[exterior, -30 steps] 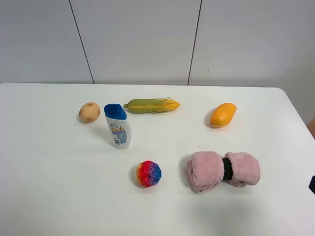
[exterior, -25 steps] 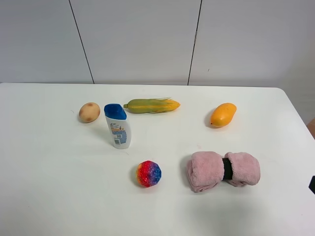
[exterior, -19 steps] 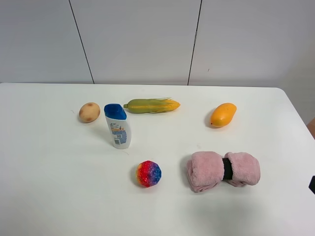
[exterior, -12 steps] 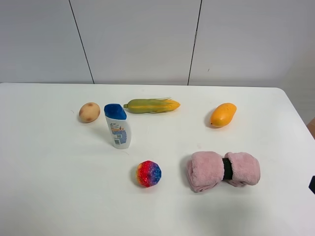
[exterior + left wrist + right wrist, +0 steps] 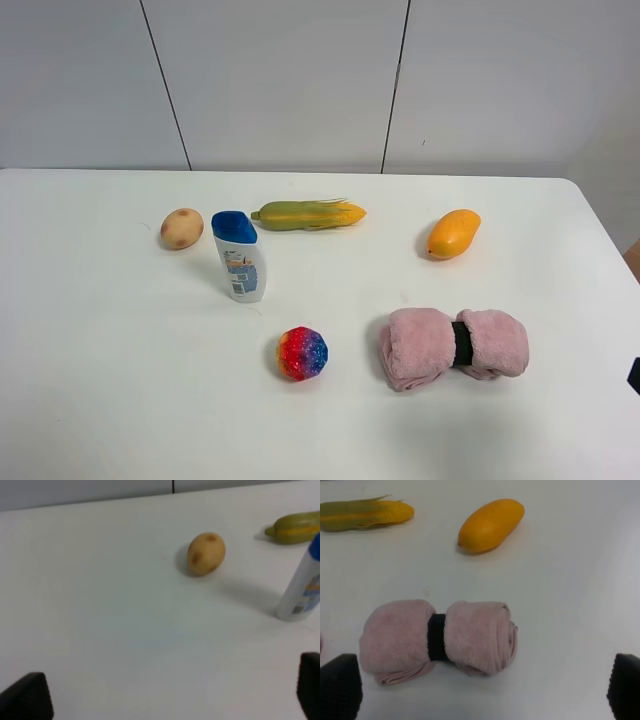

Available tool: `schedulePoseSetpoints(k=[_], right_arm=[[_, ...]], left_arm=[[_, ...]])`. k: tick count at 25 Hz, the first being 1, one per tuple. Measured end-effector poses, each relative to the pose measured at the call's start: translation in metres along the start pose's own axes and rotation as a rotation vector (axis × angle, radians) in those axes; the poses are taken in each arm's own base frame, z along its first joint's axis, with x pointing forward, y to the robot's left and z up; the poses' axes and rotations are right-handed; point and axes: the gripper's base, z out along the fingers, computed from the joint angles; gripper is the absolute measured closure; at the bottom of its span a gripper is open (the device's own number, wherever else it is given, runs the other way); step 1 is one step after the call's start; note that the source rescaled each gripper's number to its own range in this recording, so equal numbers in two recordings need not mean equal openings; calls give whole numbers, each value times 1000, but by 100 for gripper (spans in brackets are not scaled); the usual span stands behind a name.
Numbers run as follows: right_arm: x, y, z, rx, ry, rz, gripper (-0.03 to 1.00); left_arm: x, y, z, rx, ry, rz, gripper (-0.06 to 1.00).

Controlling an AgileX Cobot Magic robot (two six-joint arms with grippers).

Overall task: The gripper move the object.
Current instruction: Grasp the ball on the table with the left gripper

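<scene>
The object, a small bumpy ball (image 5: 302,353) patched red, orange, blue and purple, lies on the white table (image 5: 120,380) at the front middle, untouched. Neither gripper shows in the exterior high view, apart from a black sliver at the right edge (image 5: 634,375). In the left wrist view my left gripper (image 5: 167,700) is open and empty, its black fingertips (image 5: 26,697) wide apart, well short of the potato. In the right wrist view my right gripper (image 5: 482,690) is open and empty, its fingertips (image 5: 340,686) well short of the pink towel. The ball is not clear in either wrist view.
A tan potato (image 5: 181,228) (image 5: 206,553), an upright white bottle with a blue cap (image 5: 240,257) (image 5: 302,587) and a corn cob (image 5: 308,214) (image 5: 365,514) stand at the back left. An orange mango (image 5: 453,233) (image 5: 491,524) and a rolled pink towel (image 5: 455,345) (image 5: 440,639) are on the right.
</scene>
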Motion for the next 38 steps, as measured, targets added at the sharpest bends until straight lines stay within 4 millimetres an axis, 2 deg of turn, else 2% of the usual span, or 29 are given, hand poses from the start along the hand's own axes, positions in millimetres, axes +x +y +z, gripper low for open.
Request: schedulePoseSetpoints(k=[4, 9, 13, 17, 20, 25, 28, 32, 38], right_arm=[[0, 0, 0, 0, 0, 0, -3], [0, 0, 0, 0, 0, 0, -3], [0, 0, 0, 0, 0, 0, -3], [0, 0, 0, 0, 0, 0, -3], [0, 0, 0, 0, 0, 0, -3], [0, 0, 0, 0, 0, 0, -3], [0, 0, 0, 0, 0, 0, -3], [0, 0, 0, 0, 0, 0, -3], [0, 0, 0, 0, 0, 0, -3]], left_arm=[[-38, 5, 15, 30, 37, 38, -6], [-75, 6, 30, 77, 42, 106, -6], [-102, -11, 39, 194, 27, 203, -6], [-119, -43, 55, 340, 52, 320, -6], [-116, -75, 70, 435, 115, 430, -6], [-97, -127, 87, 546, 218, 642, -6], [-86, -156, 98, 595, 263, 704, -6], [-67, -189, 129, 619, 367, 761, -6], [-36, -225, 184, 619, 483, 775, -6]])
